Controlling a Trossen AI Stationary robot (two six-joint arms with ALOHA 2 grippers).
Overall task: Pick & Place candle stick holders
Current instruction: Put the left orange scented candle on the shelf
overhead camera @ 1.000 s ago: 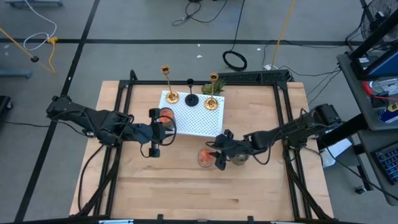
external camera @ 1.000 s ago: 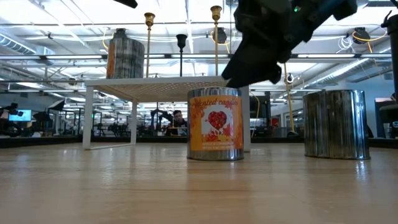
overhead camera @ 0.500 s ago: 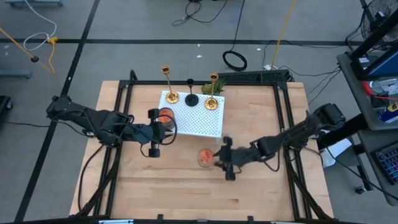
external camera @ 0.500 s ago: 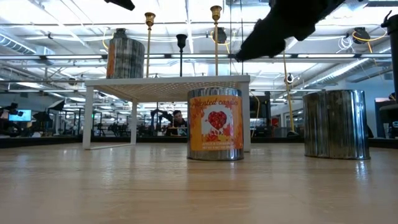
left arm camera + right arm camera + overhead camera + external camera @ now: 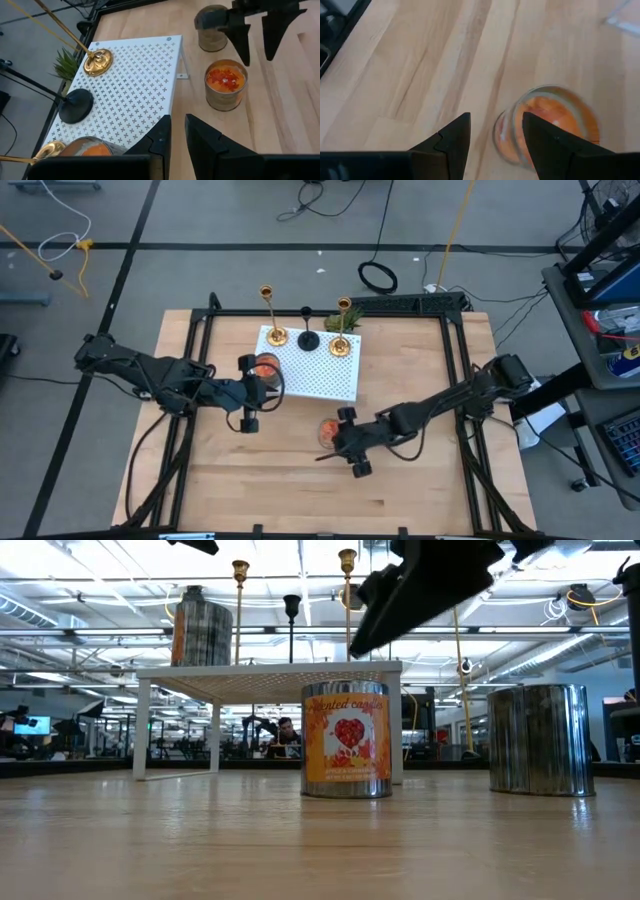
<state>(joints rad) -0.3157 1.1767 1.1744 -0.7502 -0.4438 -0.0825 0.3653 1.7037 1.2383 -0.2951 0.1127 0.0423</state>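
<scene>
Three candle stick holders (image 5: 307, 330) stand on the white rack's (image 5: 320, 375) far edge, well apart from the right gripper (image 5: 347, 455), empty, fingers parted, above an orange candle jar (image 5: 327, 433). Left gripper (image 5: 248, 395) narrowly parted, beside the rack.

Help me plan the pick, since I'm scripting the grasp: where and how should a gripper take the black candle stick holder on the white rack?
Probably by its thin upright stem, coming in level from the open table side. The black candle stick holder stands upright on the white perforated rack between the two gold candle stick holders; its flat round base gives fingers little to pinch.
</scene>
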